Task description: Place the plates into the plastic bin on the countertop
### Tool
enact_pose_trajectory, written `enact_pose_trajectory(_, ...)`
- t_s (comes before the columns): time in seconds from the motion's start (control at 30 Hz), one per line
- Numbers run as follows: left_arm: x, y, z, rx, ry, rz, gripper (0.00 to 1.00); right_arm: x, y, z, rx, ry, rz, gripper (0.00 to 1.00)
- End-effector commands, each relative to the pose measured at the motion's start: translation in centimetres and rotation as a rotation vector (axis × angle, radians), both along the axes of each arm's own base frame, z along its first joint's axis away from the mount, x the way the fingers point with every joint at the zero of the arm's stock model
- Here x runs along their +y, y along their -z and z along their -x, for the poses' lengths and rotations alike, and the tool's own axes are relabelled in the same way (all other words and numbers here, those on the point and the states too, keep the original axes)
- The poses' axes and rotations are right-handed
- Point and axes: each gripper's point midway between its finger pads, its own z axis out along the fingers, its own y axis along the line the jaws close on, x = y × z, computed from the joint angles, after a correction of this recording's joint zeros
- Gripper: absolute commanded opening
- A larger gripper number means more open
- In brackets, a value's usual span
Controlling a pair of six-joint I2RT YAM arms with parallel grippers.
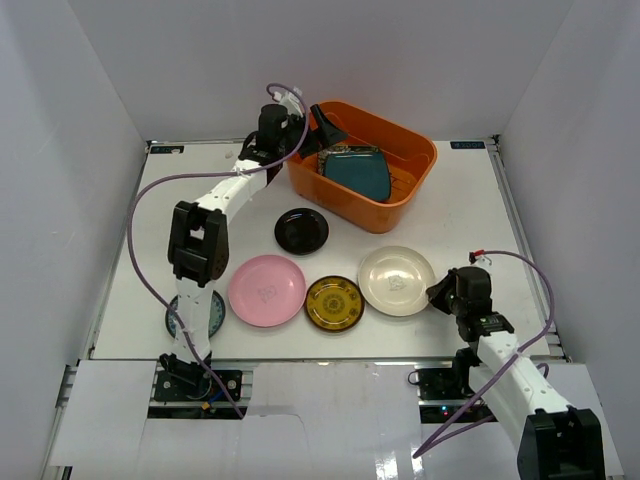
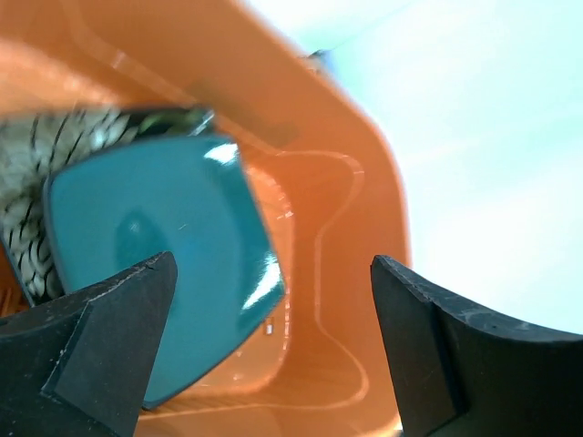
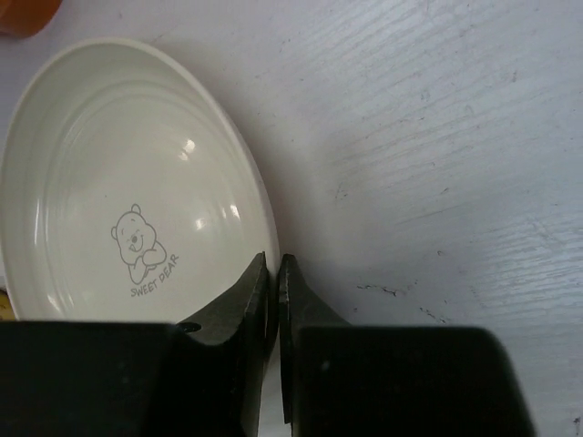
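Left gripper [image 2: 273, 262] hangs open above the bin [image 1: 400, 205], where the teal plate [image 1: 355, 172] and floral plate [image 2: 23, 209] already lie. Right gripper [image 3: 276, 264] is closed at the rim of the cream plate [image 1: 395, 280], perhaps pinching it. Black plate [image 1: 301, 230], pink plate [image 1: 266, 289], yellow plate [image 1: 334, 303] and blue plate [image 1: 214, 317] wait on the table [image 1: 470, 200].

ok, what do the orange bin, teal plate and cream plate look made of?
Orange bin: moulded plastic, semi-gloss; rounded corners, soft sheen.
Teal plate: glazed ceramic or melamine, glossy; sharp white highlights.
Cream plate: likely melamine or glazed ceramic, glossy; printed bear, ring ridges, bright glints.
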Motion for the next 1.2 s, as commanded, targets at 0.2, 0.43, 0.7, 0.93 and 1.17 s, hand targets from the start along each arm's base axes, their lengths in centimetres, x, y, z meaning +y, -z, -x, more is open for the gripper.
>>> enact_pose_trajectory(0.2, 1.9, -18.0, 6.8, -0.562, 0.159, -0.096, 0.98, -2.6, -11.1, -1.8, -0.248, 0.102, 0.079, 0.08)
enact_pose_trajectory(0.43, 7.4, -17.0, 11.9, -0.418, -0.023, -0.177, 0.98, -0.9, -23.1, -1.2, -0.483, 0.005, 0.019, 0.08)
enact_pose_trajectory(0.7, 14.8, 1.1, 18.4, 0.015, -0.227, -0.293, 0.98, 4.6, -29.4, -11.1, -0.546, -0.159, -0.087, 0.08)
enact_pose_trajectory(0.93, 19.5, 10.3, 16.0, 0.325, -0.326, -0.26, 0.97, 6.3, -29.1, -23.9, -0.485, -0.086, 0.027, 0.13)
enact_pose_trajectory(1.17, 18.1, 15.4, 13.1, 0.456, -0.212, -0.243, 0.93, 8.3, -24.2, -27.6, -0.347, -0.145, 0.119, 0.33)
